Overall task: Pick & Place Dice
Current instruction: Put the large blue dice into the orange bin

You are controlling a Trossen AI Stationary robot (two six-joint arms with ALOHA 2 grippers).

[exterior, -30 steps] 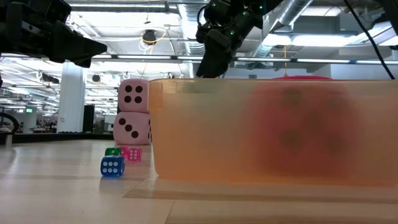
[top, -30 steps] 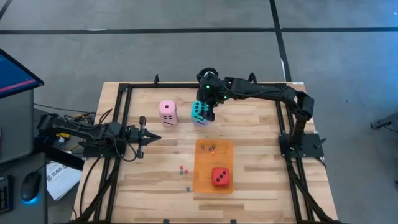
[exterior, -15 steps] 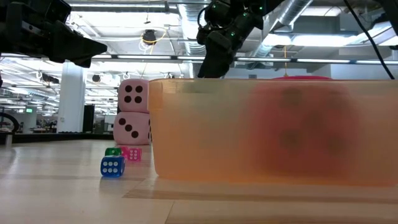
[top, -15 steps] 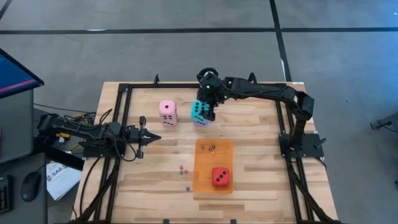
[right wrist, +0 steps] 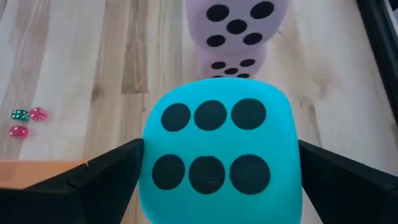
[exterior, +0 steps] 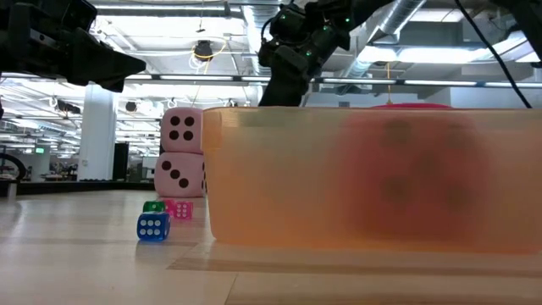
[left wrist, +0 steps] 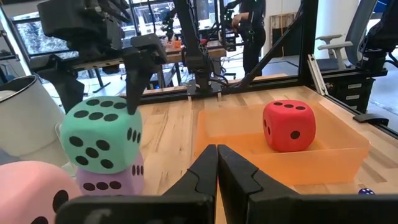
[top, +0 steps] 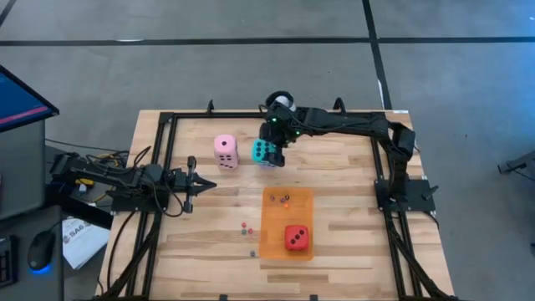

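Observation:
A teal die [top: 264, 153] [right wrist: 219, 152] sits on top of a purple die [left wrist: 113, 181] near the table's far middle. My right gripper [top: 272, 140] [right wrist: 221, 177] is open, slanting down over the teal die with one finger on each of two opposite sides. Left of it, a pink die [exterior: 182, 129] rests on a second pink die [exterior: 179, 174]. A red die [top: 294, 237] lies in the orange tray [top: 272, 242]. My left gripper [top: 201, 181] [left wrist: 217, 163] waits shut at the table's left, level, holding nothing. My right gripper has its fingers [right wrist: 109, 177] close beside the teal die's two opposite side faces [right wrist: 148, 155], coming from above at a slant. Whether they touch the die, I cannot tell. The die still rests on the purple die.
Tiny coloured dice [exterior: 153, 226] [top: 246, 227] lie on the wood left of the tray, and a few more in the tray's far end [top: 281, 199]. A white mug [left wrist: 25, 118] stands behind the teal die near the far frame rail [top: 251, 114].
My right gripper has sunk a little toward the teal die and shifted slightly toward the table's left, staying open.

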